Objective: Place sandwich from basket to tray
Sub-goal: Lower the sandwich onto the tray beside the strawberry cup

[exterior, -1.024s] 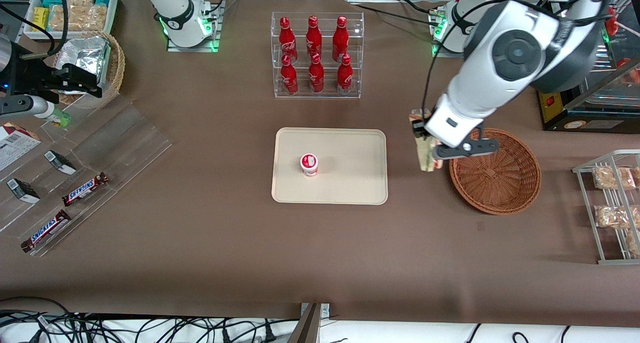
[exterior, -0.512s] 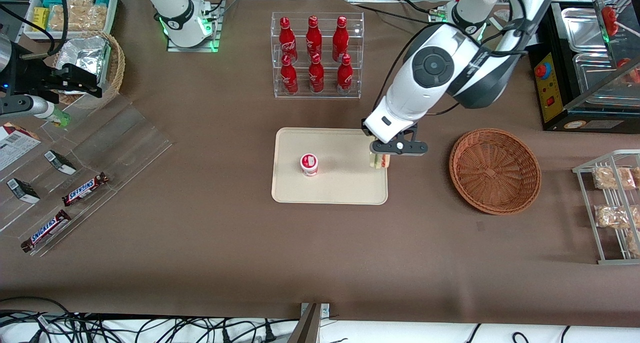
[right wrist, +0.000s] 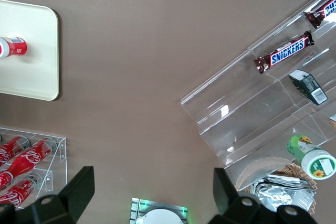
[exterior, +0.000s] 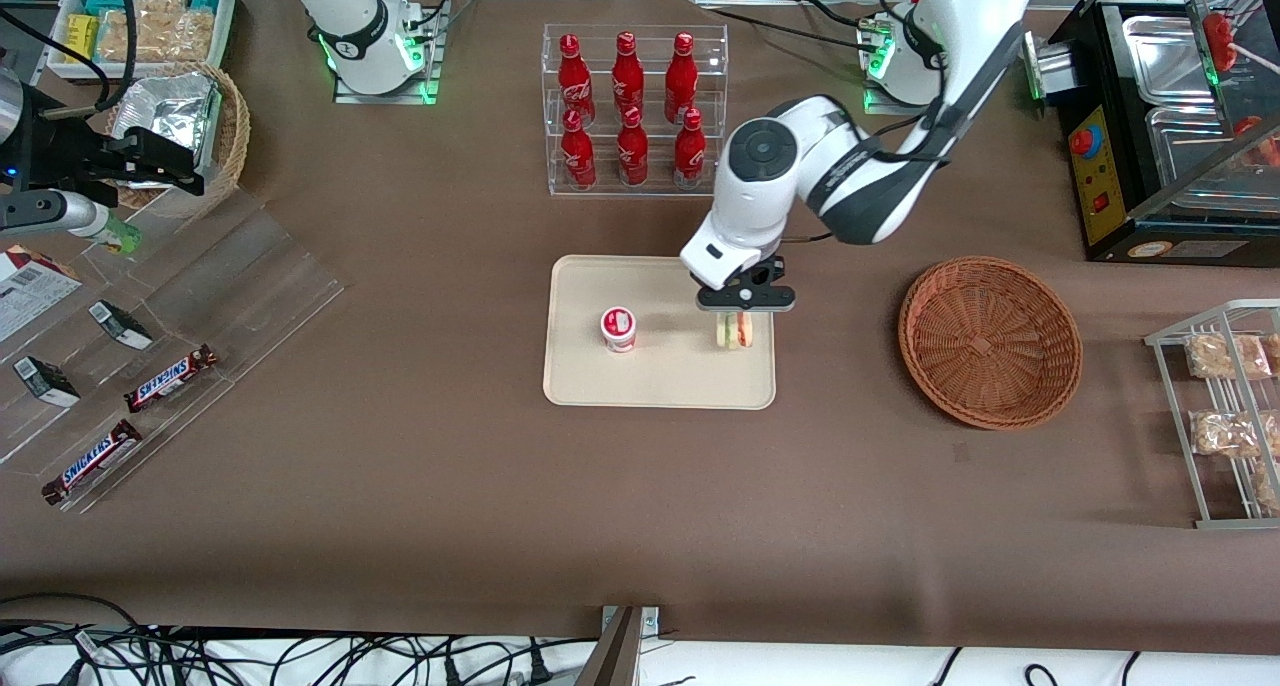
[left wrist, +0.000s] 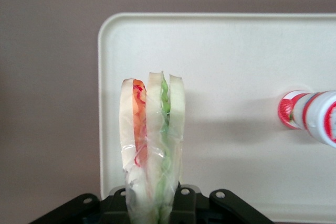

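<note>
Over the tray [exterior: 660,381], the gripper [exterior: 737,314] clamps the sandwich [exterior: 733,331] upright. It seems to touch the tray, beside a small red-and-white cup [exterior: 618,329].

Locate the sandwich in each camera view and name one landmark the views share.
Front view: sandwich in the pincer, over the tray, beside the small red-and-white cup.
Left wrist view: sandwich upright over the tray.
Right wrist view: not visible.
Shared landmark: the cup.
</note>
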Action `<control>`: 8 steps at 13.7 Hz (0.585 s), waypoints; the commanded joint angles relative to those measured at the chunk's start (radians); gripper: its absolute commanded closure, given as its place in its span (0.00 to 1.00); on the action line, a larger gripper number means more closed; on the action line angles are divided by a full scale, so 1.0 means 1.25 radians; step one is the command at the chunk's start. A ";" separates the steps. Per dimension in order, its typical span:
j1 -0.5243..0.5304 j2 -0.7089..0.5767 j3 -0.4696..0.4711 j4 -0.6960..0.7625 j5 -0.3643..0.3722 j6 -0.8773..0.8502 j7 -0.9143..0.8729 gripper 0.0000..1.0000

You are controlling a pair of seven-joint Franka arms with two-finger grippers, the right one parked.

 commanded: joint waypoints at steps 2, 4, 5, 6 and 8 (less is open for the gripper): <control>-0.020 0.063 0.002 0.017 0.092 0.019 -0.070 1.00; -0.031 0.083 0.004 0.021 0.099 0.021 -0.071 1.00; -0.031 0.093 0.005 0.022 0.121 0.022 -0.072 1.00; -0.031 0.098 0.005 0.022 0.130 0.022 -0.081 1.00; -0.035 0.106 0.005 0.025 0.135 0.022 -0.099 1.00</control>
